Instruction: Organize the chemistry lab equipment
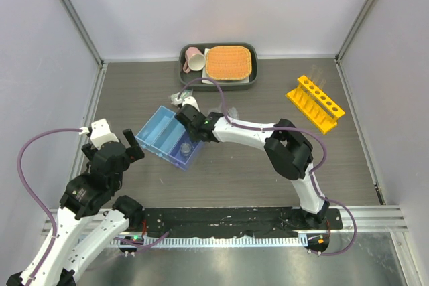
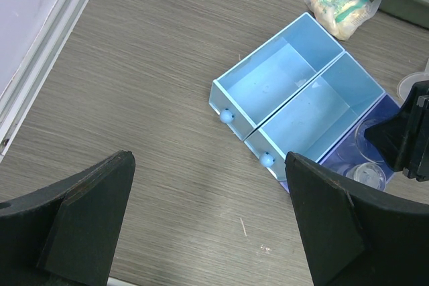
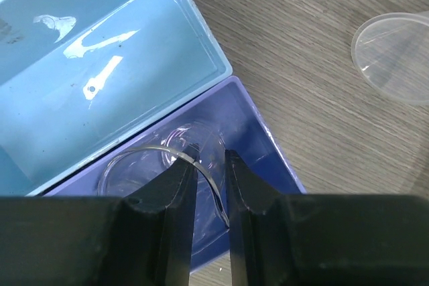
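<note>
Black fingers (image 3: 175,192) of the right gripper (image 3: 210,160) are clamped narrowly on the thin wall of a small clear beaker (image 3: 137,165), apparently to set it upright inside the darker end compartment of the blue translucent three-compartment tray (image 3: 201,55). The left gripper (image 2: 208,165) hangs wide open and empty beside the tray, likely parked clear of the working arm.

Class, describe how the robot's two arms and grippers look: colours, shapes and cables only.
Both the left arm and right arm have white links with chunky black joints. A purplish cable loops along each. The left gripper and right gripper have flat, matte black fingers.
</note>
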